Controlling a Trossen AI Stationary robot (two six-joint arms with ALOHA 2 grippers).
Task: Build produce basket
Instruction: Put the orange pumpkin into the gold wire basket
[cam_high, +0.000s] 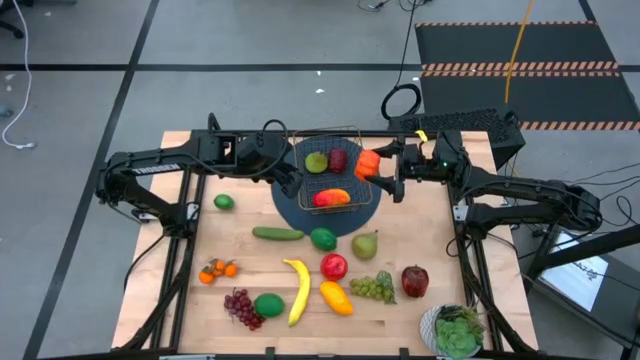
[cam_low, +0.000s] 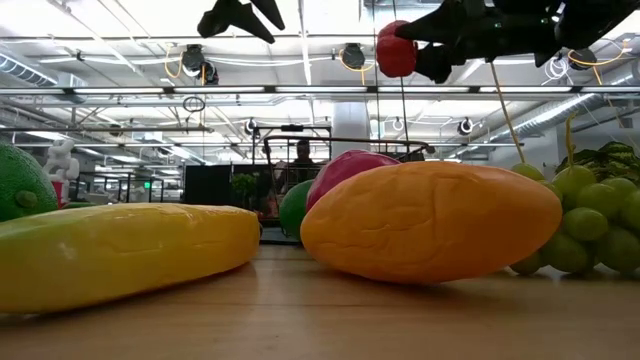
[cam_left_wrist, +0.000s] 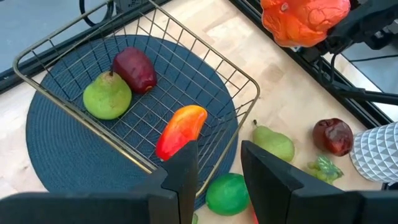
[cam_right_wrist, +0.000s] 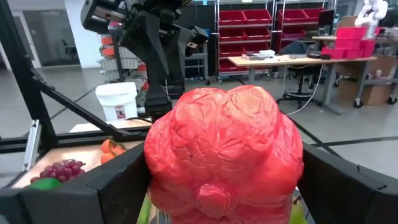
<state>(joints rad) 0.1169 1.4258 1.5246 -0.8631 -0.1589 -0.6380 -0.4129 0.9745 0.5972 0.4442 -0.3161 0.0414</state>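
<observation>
Right hand (cam_high: 385, 166) around lumpy red-orange fruit (cam_high: 367, 165)

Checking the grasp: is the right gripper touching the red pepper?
Touching. The right wrist view shows the right gripper jaws pressed against both sides of the red pepper.

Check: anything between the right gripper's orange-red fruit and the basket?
Nothing: in the high view the fruit in the right gripper hangs over the basket's right rim, only air between.
</observation>
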